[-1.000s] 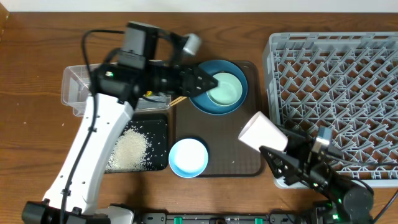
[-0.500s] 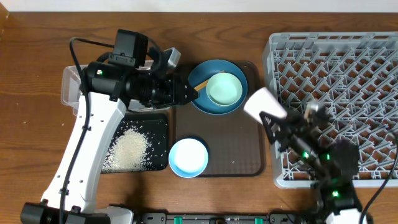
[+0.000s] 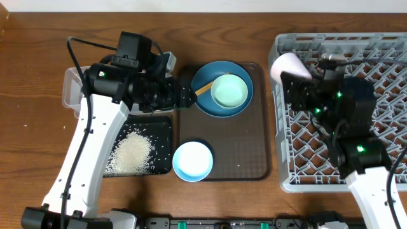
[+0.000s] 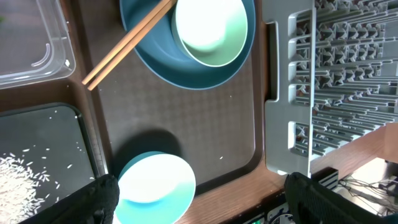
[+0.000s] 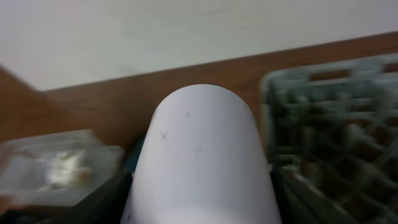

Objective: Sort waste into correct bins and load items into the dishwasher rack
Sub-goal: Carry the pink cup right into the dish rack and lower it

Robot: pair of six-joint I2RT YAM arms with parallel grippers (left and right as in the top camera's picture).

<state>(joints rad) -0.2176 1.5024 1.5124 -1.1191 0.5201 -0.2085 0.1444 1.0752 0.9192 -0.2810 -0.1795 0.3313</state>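
Overhead, the right gripper point(image 3: 294, 76) clamps a small pale-pink cup point(image 3: 284, 65) over the left edge of the large light-grey pegged plastic rack point(image 3: 381, 57). The left gripper point(image 3: 184, 98) hangs with fingers wide apart and empty above the flat brown tray point(image 3: 241, 146).

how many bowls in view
2: a mint-green bowl on the dark-blue round plate, and a blue-tinted white bowl at the near left corner of the brown serving tray. No others visible.

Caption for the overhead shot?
Right hand holds a cup over the rack edge; left hand hovers open beside the plate.
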